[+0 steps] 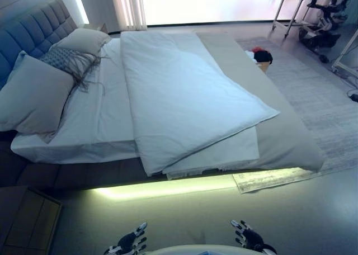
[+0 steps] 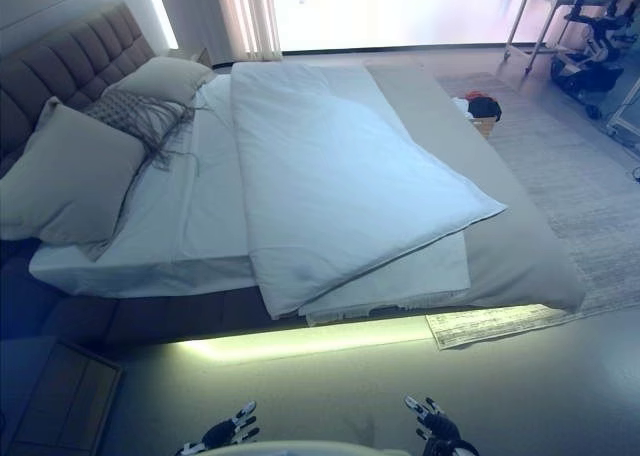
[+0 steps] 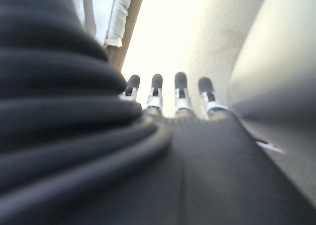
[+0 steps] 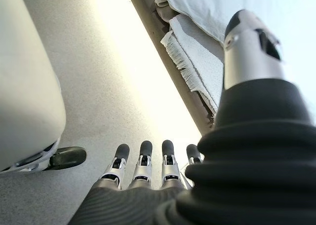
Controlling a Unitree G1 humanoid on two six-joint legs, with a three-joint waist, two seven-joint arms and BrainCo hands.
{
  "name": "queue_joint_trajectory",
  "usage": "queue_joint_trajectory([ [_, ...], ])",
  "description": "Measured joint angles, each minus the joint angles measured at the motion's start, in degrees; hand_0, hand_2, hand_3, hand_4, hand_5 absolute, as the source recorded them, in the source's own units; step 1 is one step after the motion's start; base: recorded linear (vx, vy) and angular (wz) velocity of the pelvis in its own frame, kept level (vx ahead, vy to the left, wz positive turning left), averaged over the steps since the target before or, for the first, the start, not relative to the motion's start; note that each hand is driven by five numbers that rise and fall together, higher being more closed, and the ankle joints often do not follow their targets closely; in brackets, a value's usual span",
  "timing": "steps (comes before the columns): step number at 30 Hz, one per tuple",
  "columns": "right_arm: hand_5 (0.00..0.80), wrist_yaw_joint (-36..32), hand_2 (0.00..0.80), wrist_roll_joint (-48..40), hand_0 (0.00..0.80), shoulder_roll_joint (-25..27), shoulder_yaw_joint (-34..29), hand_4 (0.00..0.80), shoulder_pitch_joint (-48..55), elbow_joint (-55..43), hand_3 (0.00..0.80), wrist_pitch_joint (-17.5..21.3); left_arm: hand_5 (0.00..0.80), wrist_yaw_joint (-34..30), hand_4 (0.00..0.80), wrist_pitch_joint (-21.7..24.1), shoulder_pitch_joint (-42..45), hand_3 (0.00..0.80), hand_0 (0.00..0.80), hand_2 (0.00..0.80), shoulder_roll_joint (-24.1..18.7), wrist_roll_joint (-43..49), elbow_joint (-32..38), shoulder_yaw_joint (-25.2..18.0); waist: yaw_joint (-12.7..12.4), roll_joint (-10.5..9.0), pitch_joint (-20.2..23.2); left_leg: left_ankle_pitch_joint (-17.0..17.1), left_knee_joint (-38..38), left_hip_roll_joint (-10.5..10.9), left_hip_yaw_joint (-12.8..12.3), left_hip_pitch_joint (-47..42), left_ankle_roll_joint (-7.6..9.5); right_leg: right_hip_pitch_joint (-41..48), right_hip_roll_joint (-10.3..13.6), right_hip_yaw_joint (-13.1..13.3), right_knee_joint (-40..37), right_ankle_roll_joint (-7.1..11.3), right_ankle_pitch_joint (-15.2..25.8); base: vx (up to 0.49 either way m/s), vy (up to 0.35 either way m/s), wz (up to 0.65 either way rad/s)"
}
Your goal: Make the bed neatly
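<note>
Duvet (image 1: 184, 98) lies folded askew at twelve o'clock — untouched; left hand (image 1: 130, 242) and right hand (image 1: 247, 236) hang open, empty.

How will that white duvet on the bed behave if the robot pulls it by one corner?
The duvet is probably floppy: it lies folded with soft creases. It is likely light but bulky, and one corner pulled may drag it askew over the sheet.

— What colours do you see on the bed?
— A white folded duvet (image 1: 184, 98) over a grey-beige cover (image 1: 279, 126); beside the duvet, plain pale pillows (image 1: 33, 93) and one grey patterned fringed cushion (image 1: 67, 59).
— And the headboard (image 1: 31, 28)?
— Grey, tufted in squares.
</note>
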State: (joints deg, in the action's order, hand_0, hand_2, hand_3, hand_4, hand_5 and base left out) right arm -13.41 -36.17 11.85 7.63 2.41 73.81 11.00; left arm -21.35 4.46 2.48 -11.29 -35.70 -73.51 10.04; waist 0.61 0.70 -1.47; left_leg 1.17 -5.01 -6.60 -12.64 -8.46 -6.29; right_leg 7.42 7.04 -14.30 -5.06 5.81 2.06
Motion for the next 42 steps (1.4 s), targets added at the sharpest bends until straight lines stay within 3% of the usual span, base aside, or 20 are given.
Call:
queue_joint_trajectory([
  [28, 0.000, -3.04, 0.000, -0.55, 0.000, 0.94, -0.22, 0.000, -0.12, 0.06, 0.000, -2.55, 0.000, 2.02, 0.000, 0.14, 0.22, 0.000, 0.000, 0.000, -1.02, -2.40, -0.09, -0.80, 0.01, 0.34, -0.13, -0.03, -0.01, -0.12, -0.43, -0.84, -0.01, 0.49, -0.06, 0.53, -0.09, 0.00, 0.00, 0.014, -0.009, 0.00],
  [31, 0.000, -2.62, 0.000, -0.64, 0.000, 0.98, -0.24, 0.000, -0.11, 0.21, 0.000, -2.58, 0.000, 2.94, 0.000, 0.19, 0.27, 0.000, 0.000, 0.000, -1.06, -3.87, -0.16, -3.02, 0.02, 0.54, -0.10, -0.04, -0.01, -0.21, -0.56, -0.88, -0.01, 0.45, -0.18, 0.93, -0.10, -0.01, -0.01, 0.043, -0.065, -0.02],
  [42, 0.000, -2.39, 0.000, -4.03, 0.000, 2.69, -2.70, 0.000, -0.16, 1.03, 0.000, -2.59, 0.000, 3.95, 0.000, 0.19, 0.32, 0.000, 0.000, 0.000, -1.07, -5.87, -1.72, -4.66, 0.11, 1.42, -0.85, -0.39, 0.40, -1.02, -1.37, -1.63, -0.48, 0.41, -1.18, 3.42, 0.01, -0.21, -0.25, 0.063, -0.114, -0.07],
])
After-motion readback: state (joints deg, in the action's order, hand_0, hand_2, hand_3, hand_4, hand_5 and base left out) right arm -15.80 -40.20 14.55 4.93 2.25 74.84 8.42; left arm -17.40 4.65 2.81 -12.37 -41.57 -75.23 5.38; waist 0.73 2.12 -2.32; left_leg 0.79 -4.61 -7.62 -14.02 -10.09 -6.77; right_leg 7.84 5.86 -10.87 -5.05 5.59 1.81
